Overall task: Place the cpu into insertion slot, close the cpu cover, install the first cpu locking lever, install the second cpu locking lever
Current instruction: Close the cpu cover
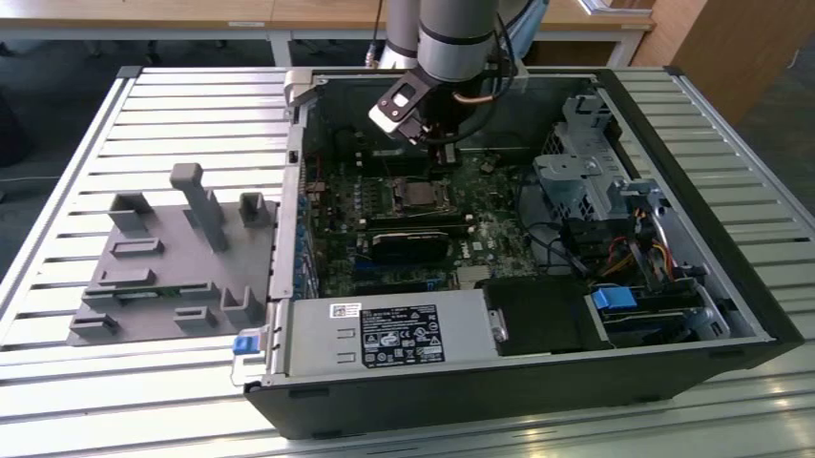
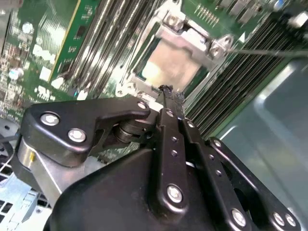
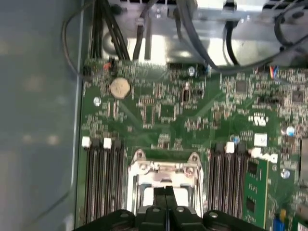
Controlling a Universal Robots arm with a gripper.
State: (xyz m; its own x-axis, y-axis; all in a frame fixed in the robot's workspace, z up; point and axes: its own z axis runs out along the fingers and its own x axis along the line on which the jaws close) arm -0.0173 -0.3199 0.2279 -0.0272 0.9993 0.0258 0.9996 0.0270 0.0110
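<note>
Slatted table carries an open computer case; a grey fixture sits beside it on the exterior view's left. The arm reaches down into the far part of the case. The gripper has its two black fingers pressed together with nothing visible between them. Its tips stand over the edge of the insertion slot; contact cannot be confirmed. In the second wrist view the cpu lies seated in the slot, with the cpu cover framing its metal top. Memory slots flank the socket.
</note>
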